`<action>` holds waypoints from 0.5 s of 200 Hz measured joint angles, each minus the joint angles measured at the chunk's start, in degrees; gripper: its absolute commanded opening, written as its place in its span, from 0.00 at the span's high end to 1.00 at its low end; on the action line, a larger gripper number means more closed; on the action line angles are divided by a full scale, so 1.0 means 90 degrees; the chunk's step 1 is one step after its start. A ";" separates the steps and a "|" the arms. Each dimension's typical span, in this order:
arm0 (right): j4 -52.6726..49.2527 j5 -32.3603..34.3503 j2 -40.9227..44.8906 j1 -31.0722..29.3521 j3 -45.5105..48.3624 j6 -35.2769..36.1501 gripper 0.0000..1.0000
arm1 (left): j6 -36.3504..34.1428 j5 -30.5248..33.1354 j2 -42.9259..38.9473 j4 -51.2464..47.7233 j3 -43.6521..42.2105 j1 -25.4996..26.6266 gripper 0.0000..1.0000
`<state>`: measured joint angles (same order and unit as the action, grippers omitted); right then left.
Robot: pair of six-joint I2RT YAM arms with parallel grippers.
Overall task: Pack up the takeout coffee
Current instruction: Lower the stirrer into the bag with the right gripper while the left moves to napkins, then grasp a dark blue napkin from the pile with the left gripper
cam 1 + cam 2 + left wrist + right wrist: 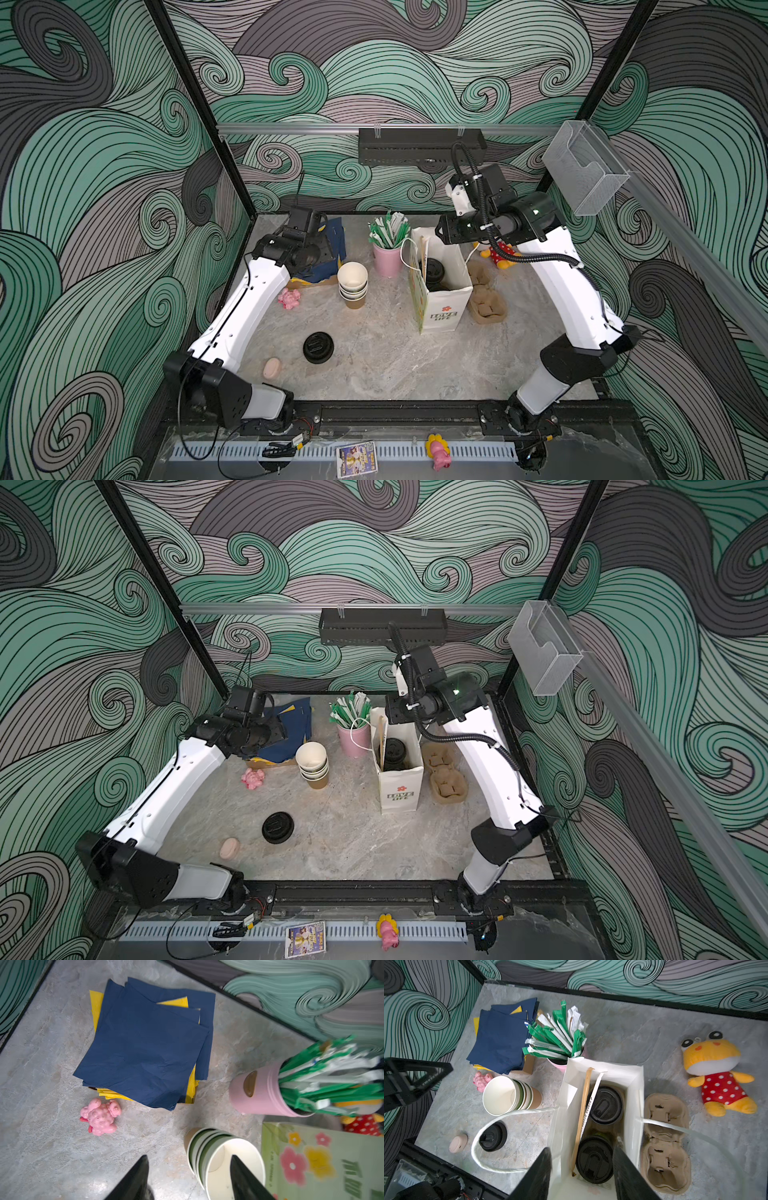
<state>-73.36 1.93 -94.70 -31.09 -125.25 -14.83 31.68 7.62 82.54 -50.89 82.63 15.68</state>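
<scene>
While the right arm [557, 282] reaches over the white paper bag [440, 307], both top views show the takeout coffee [392, 750] inside it, black lids visible through the open mouth directly beneath that arm's wrist. The left arm [245, 303] bends over a pile of navy napkins [291, 725]. Both wrists hide their jaws from above.

From the left wrist, the left gripper [189, 1157] has its jaws apart, with bare table [52, 1157] and part of a stack of empty cups between them. The stack stands upright at one fingertip, which overlaps the stack's open mouth in the view. The napkins spread straight ahead of the jaws. A pink toy figure [99, 1116] sits ahead too, off toward the other finger. The pink cup of straws [257, 1093] stands beyond the stack.

From the right wrist, the right gripper [581, 1148] hangs above the bag's mouth, jaws apart. The nearer cup [593, 1159] stands upright in the bag, seen between the two fingers. Whether either finger touches it cannot be told. The second cup [605, 1105] stands just ahead of the jaws, deeper in the bag. A brown stirrer [583, 1109] and a wrapped white straw [595, 1097] lean along the bag's inside, on one finger's side. A cardboard cup carrier [664, 1147] lies outside the bag, past the other finger. A loose black lid [493, 1136] rests on the table, well off to the stirrer's side.
</scene>
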 measured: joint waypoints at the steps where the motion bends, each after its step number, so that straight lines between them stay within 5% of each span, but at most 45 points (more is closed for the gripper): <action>1: 0.0012 0.0007 0.0032 0.0000 0.0019 0.0005 0.51 | -0.0019 -0.0010 0.0029 -0.0002 0.0005 -0.0002 0.38; 64: 0.0493 0.0177 0.0784 0.0000 0.0908 0.0046 0.53 | -0.1163 0.0015 0.2591 -0.1044 0.1520 -0.0078 0.49; 100: 0.0568 0.0197 0.0767 0.0000 0.1088 0.0002 0.53 | -0.1292 -0.0024 0.2917 -0.1180 0.1642 -0.0282 0.47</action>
<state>-68.25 3.70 -87.79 -31.09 -115.46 -14.81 20.05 7.40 108.79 -61.52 97.41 13.15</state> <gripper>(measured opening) 0.472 0.512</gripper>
